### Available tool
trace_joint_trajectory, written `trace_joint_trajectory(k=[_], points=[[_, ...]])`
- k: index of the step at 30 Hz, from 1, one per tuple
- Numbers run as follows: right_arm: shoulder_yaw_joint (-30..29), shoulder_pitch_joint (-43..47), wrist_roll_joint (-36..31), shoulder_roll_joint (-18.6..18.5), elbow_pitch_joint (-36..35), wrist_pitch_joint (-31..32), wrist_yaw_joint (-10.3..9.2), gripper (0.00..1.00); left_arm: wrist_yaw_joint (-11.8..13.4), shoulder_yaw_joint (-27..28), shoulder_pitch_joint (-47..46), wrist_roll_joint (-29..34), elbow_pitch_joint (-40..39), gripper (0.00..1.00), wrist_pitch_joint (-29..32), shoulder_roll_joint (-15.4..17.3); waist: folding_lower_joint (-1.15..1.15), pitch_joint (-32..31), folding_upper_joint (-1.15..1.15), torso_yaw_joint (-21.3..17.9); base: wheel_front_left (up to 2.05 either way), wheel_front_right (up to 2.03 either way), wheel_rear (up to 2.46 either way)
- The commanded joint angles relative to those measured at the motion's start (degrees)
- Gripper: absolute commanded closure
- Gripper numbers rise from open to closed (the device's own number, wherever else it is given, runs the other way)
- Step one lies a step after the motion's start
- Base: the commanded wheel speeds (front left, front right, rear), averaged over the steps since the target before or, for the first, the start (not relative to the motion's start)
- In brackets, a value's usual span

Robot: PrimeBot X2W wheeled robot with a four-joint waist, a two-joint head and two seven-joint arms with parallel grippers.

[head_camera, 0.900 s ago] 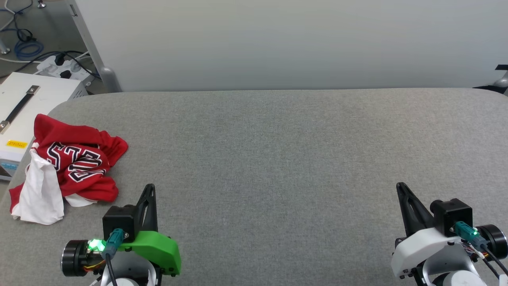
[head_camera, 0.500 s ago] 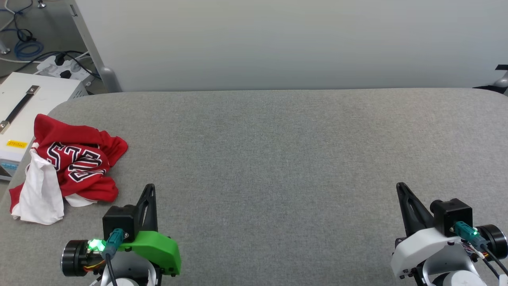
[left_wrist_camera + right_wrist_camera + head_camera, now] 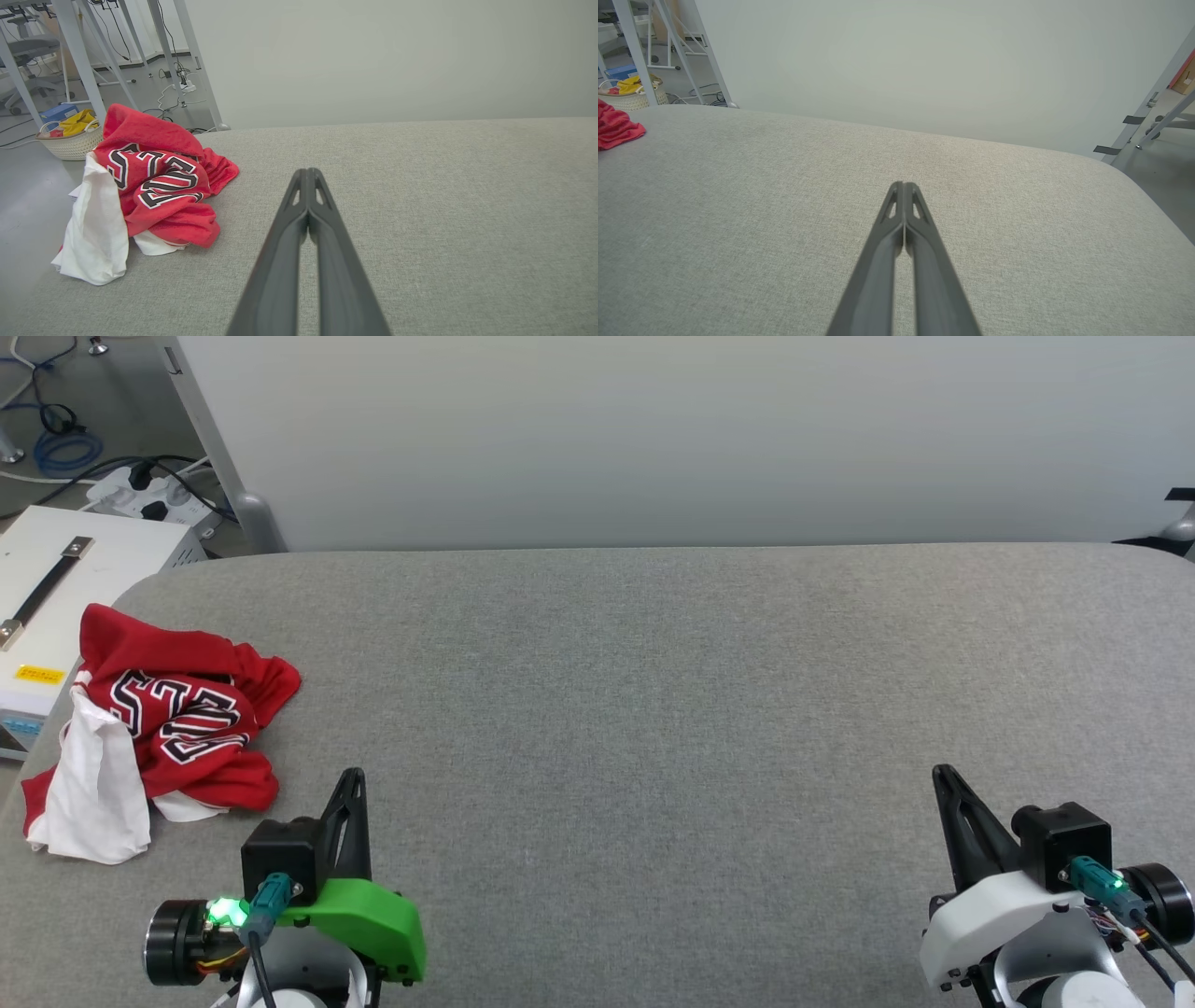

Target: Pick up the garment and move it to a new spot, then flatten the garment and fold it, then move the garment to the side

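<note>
Head view, garment (image 3: 159, 728) seemingly unmoved, left pincer (image 3: 353, 775), right pincer (image 3: 939, 772), both closed, empty.

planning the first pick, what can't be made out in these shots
- garment: head and left wrist views, its own folds hide part of the lettering and the collar.
- garment, right wrist view: the left edge cuts off all but a red corner.
- basket: left wrist view, contents too small, partly behind the garment.
- white box: head view, cut off by the left edge.
</note>
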Motion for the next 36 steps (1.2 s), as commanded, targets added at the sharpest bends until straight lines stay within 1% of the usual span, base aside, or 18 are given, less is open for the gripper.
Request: trace_joint_trajectory(k=[1,7,8,36], points=[[-0.10,-0.94,-0.55,-0.04,-0.21,0.16,-0.04,1.00,0.25,0.01,-1.02,0.54,-0.10,1.00,-0.04,-0.30,0.00,0.00,0.00,0.00,0.00,0.00,0.00],[-0.10,-0.94,-0.55,-0.04,-0.21,0.16,-0.04,1.00,0.25,0.01,-1.02,0.54,-0.10,1.00,-0.04,-0.30,0.00,0.00,0.00,0.00,0.00,0.00,0.00],[0.00,0.02,0.07,0.00,0.04,-0.02,0.00,0.00,-0.01,0.00,0.04,-0.05,0.01,0.00,-0.02,0.01,0.00,0.00,0.00,0.00,0.00,0.00,0.00],[-1.34,0.13,2.41,-0.01,1.56,-3.14,-0.01,0.00,-0.55,0.08,0.20,-3.37,2.50,0.00,-3.18,-0.06,0.00,0.12,0.00,-0.04,0.00,0.00,0.00]])
